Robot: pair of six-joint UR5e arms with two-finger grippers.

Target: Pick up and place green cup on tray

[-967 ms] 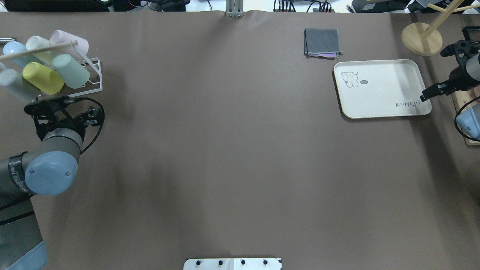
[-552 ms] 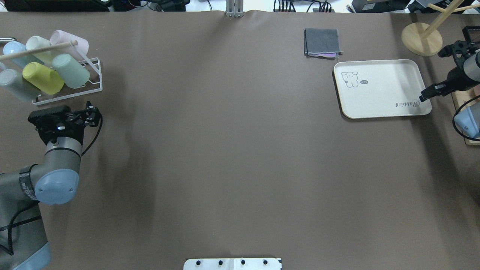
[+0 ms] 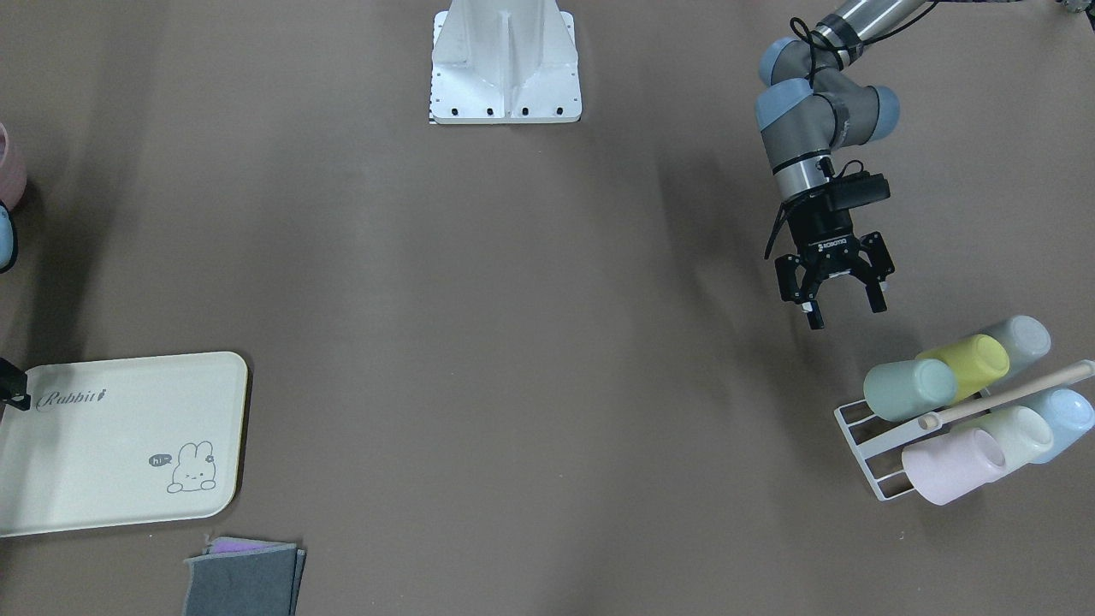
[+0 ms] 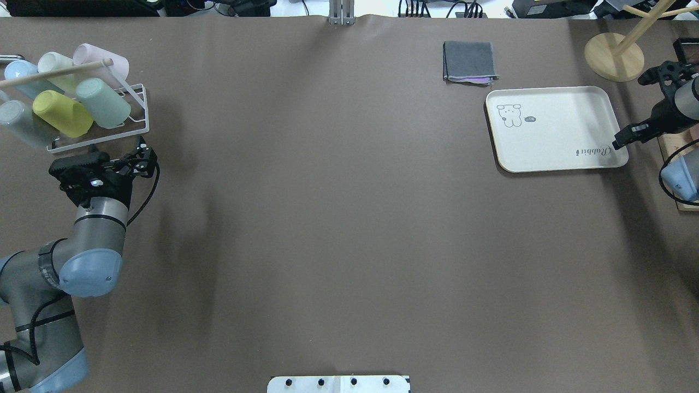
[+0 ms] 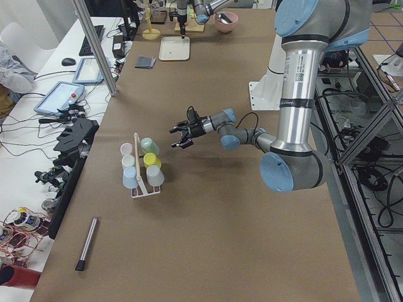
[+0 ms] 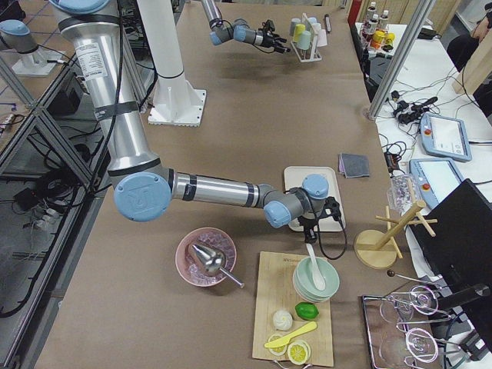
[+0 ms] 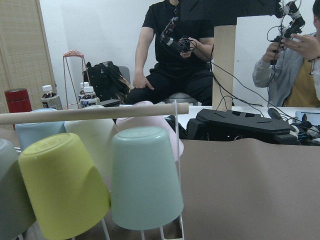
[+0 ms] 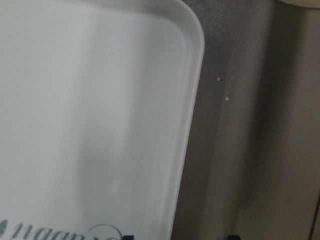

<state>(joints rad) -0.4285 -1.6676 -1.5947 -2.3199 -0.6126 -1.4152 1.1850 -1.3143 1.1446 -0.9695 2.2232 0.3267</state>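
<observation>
Left gripper (image 3: 845, 310), wide open and empty, has edged toward the rack (image 4: 98, 140); green cup (image 4: 102, 103) at 11 o'clock overhead, grasp pending.

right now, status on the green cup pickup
Left gripper open, empty, short of the rack. Right gripper over tray edge, open or shut unclear. Green cup tilted in rack, yellow cup against it.
</observation>
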